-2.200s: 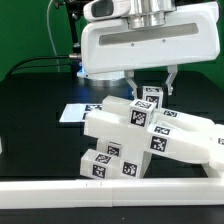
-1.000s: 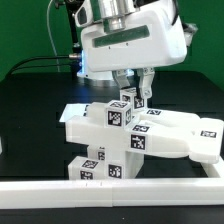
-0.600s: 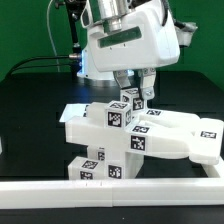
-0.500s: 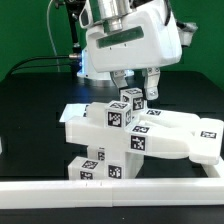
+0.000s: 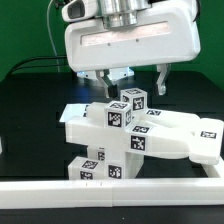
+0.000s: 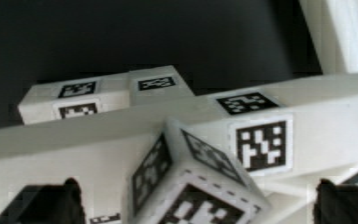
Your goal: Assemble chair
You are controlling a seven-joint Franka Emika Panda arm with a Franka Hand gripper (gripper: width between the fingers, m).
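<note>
The chair (image 5: 150, 140) is a cluster of glossy white tagged pieces lying on the black table. A small tagged cube leg (image 5: 133, 100) sits on top of it. My gripper (image 5: 134, 80) hangs just above this cube with its jaws wide open, one finger (image 5: 107, 78) on each side and neither touching it. In the wrist view the cube leg (image 6: 202, 180) stands between the two dark fingertips (image 6: 48, 205), tilted, with flat tagged chair slabs (image 6: 247, 120) behind it. My gripper (image 6: 197, 208) holds nothing.
A long white border rail (image 5: 110, 196) runs along the near edge of the table. A thin flat white board (image 5: 72, 110) lies behind the chair on the exterior view's left. Black cables run at the back left.
My gripper was shut around the cube leg; its jaws have now opened wide and the hand has turned and moved slightly sideways. The cube stays on the chair, which shifted left earlier.
</note>
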